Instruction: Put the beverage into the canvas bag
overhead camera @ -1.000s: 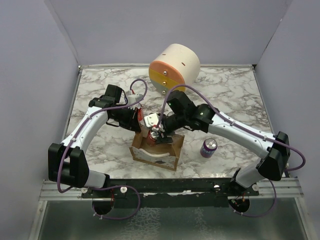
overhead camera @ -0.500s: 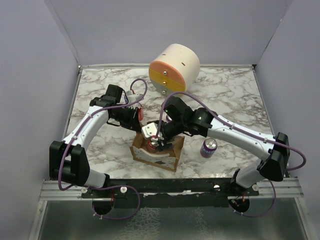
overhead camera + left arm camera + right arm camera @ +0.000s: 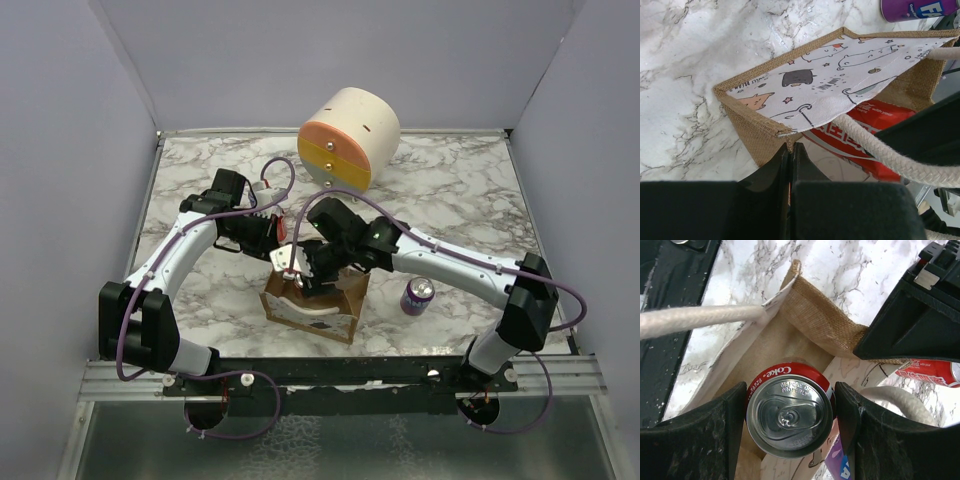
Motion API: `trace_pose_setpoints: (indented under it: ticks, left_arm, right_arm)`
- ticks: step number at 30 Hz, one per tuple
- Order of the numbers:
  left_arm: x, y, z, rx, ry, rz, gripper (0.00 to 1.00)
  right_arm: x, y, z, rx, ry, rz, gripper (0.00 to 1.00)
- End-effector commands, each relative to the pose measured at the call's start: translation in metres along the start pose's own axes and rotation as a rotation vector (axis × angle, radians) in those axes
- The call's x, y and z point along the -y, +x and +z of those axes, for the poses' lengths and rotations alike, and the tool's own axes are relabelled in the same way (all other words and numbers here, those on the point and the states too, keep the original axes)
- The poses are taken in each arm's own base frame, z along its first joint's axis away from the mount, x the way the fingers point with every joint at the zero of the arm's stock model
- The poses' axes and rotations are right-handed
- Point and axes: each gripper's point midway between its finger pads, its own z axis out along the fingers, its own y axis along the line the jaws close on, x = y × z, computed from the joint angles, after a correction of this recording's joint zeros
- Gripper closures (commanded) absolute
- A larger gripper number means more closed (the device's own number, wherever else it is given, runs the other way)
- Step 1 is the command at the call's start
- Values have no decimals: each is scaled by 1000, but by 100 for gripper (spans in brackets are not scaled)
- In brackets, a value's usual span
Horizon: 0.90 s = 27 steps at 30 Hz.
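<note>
Moved since: the right hand (image 3: 305,275) has come down lower over the mouth of the canvas bag (image 3: 312,305); the left arm is where it was.
Top view, hold: the left hand (image 3: 275,232) sits at the bag's upper-left rim. A purple can (image 3: 417,296) stands near the bag's right side, apart from it.
Left wrist, rim: the left hand (image 3: 791,152) is pinched closed on the burlap rim at a bag corner, propping the mouth open. A rope handle (image 3: 875,147) droops across the opening.
Right wrist, beverage: the right hand (image 3: 790,410) clamps the red cola can (image 3: 789,416) upright between the bag's brown walls, probably not yet on the bottom. Another red can (image 3: 930,371) lies at the frame's right edge.
Doing it well: lower straight down, clear of handle and printed lining. Let go only once the can rests on the bottom, and keep the rim pinched until then.
Surface: white-grey marble surface (image 3: 253,165), with a round cabinet (image 3: 348,137) at upper centre.
Room: plain lilac-grey walls (image 3: 300,50) on three sides.
</note>
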Motion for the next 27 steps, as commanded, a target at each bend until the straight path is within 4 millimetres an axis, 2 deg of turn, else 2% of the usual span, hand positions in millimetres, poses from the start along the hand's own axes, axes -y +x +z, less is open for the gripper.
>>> trace_pose_setpoints:
  ticks: [1, 7, 11, 22, 27]
  left_arm:
    - [6, 5, 3, -17, 32, -1, 100]
    - [7, 6, 5, -23, 39, 6, 100]
    - [7, 8, 4, -22, 38, 13, 100]
    - [4, 10, 6, -23, 18, 20, 100]
    - [3, 10, 5, -23, 9, 22, 100]
  right_arm:
    - [35, -25, 2, 54, 130, -33, 99]
    - [50, -11, 13, 11, 212, 28, 99]
    - [53, -5, 18, -2, 233, 67, 99]
    - [30, 20, 48, -19, 127, 136, 99]
    - [30, 27, 53, -24, 131, 142, 99]
